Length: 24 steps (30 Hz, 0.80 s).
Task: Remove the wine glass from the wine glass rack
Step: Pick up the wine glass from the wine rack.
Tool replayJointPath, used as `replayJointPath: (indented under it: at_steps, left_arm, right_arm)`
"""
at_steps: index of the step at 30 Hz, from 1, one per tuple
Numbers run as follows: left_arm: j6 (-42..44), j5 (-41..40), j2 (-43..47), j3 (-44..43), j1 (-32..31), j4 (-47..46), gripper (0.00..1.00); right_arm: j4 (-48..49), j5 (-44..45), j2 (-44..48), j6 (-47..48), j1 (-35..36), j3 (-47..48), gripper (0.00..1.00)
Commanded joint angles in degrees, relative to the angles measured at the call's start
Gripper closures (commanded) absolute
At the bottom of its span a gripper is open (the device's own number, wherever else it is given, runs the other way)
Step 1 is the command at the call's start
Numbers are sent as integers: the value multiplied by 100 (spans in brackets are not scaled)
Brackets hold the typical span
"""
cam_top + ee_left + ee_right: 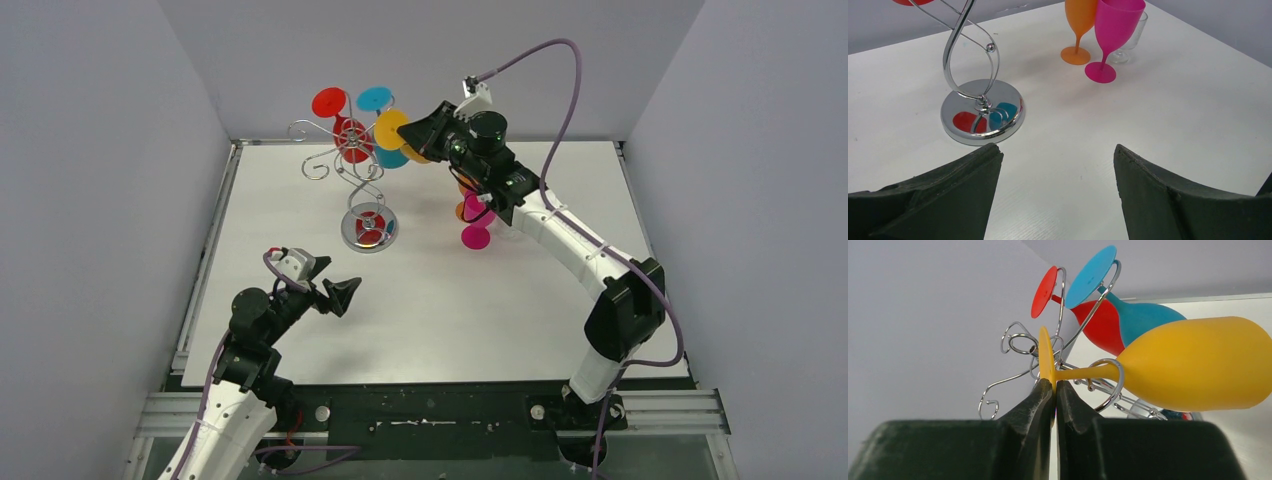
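Finds the yellow wine glass (1193,367) hooked by its stem in a curl of the wine glass rack (369,232), far left on the desk (450,300), foot clamped in the right end effector (1054,390). Leaves the left end effector (1056,150) apart. Seems grasped; next calls for sliding the stem clear of the curl.

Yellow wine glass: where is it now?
Top view: the yellow wine glass hangs on the right side of the rack, beside the blue glass, foot pinched by the right gripper.

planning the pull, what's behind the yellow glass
From the right wrist view: the blue glass, then the red glass, both on the rack; the yellow glass covers part of their bowls.
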<state>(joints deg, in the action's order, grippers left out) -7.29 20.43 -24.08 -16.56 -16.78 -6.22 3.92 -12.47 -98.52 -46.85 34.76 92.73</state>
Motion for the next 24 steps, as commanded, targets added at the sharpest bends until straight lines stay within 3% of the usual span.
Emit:
replayJointPath:
  at_steps: [1,15,24]
  left_arm:
    - [-5,106,0,-252,34,-152,20]
    - [17,82,-25,-260,43,-126,20]
    - [35,98,-66,-260,51,-125,20]
  right_arm:
    - [424,-24,272,-247,66,-109,100]
    - [1100,-1003,-262,-1222,-396,133,100]
    - [936,-1442,-428,-1174,-414,263,100]
